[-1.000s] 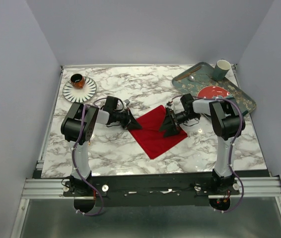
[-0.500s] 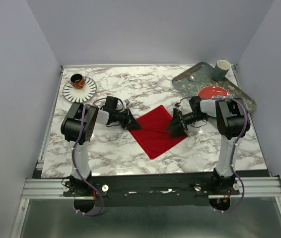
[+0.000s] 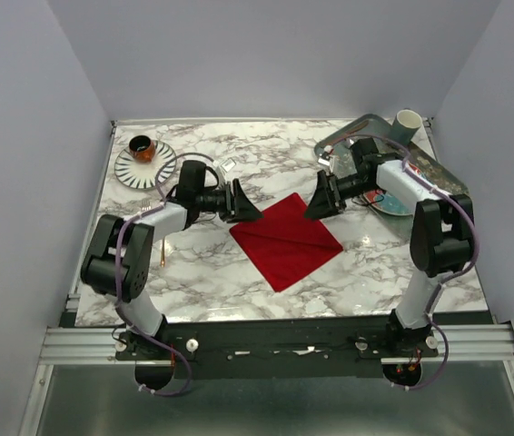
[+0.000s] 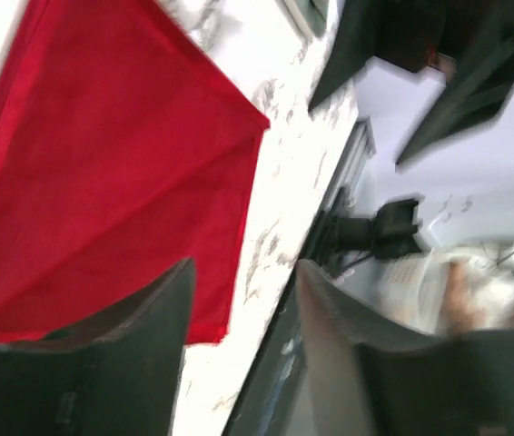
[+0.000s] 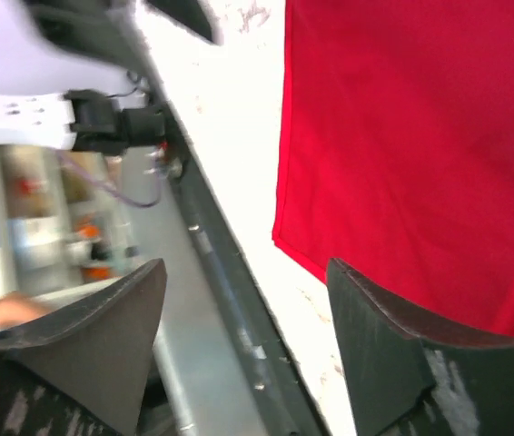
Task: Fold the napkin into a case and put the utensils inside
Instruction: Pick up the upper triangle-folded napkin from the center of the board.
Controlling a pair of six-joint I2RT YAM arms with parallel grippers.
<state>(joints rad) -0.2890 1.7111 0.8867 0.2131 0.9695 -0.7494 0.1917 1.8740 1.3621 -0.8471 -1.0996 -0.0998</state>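
Left end effector [image 3: 242, 207]: spread now, nothing between its fingers. A second ago we had it pinched shut on the napkin's left corner, so it has just let go. It has also risen, and its tips now hang just off the cloth's upper-left edge. The wrist view confirms it: both fingers [image 4: 153, 318] are apart, with red cloth and bare counter below them.

Left of that arm a thin gold sliver [image 3: 163, 252] lies on the counter [image 3: 266, 154]. It may be the spoon, but it's too small to call. We can't make out the fork.

The napkin [image 3: 286, 243] sits mid-counter, lying flat as a diamond with a crease running across it. Nobody holds it. It shifted little on release, so the fold seems to have stayed put.

Right end effector [image 3: 315, 205]: fingers wide apart and empty. Half a second ago it was low over the cloth's right side. It has since pulled up and away toward the tray [image 3: 448, 182], and now sits just off the upper-right edge. Its wrist view shows red cloth underneath with nothing gripped.

Our read: one fold is done and both arms have cleared out. The cloth is still a broad diamond, not a narrow strip, so more folding is needed before any utensil goes in. Nothing is inside it yet.
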